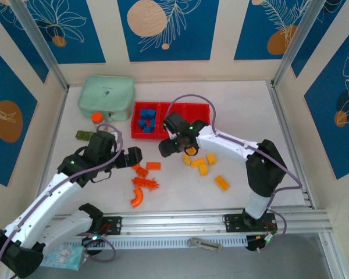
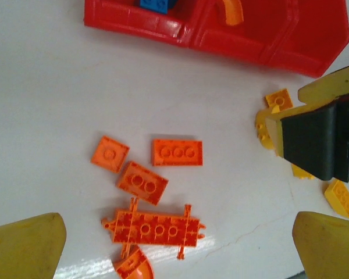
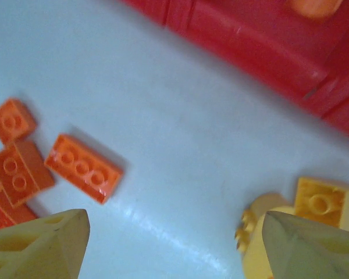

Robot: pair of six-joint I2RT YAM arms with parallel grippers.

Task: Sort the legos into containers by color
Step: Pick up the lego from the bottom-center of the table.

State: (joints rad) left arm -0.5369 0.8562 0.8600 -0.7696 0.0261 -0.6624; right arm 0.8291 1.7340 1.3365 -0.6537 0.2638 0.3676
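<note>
The red tray point(image 1: 200, 110) of three containers lies at the back; its left compartment holds blue legos point(image 1: 146, 120), and an orange curved piece point(image 2: 232, 10) lies in the middle one. Orange legos point(image 1: 145, 174) are scattered in front, among them a flat brick point(image 2: 177, 152) and a toothed plate point(image 2: 154, 228). Yellow legos point(image 1: 203, 165) lie to their right. My left gripper point(image 2: 177, 250) hangs open above the orange group. My right gripper point(image 3: 174, 244) is open over bare table just in front of the tray, with a yellow brick point(image 3: 320, 203) beside its right finger.
A mint green case point(image 1: 106, 97) stands left of the tray, with an orange-capped bottle point(image 1: 97, 117) and a dark green block point(image 1: 83, 135) in front of it. An aluminium rail point(image 1: 192, 221) runs along the near edge. The two grippers hang close together.
</note>
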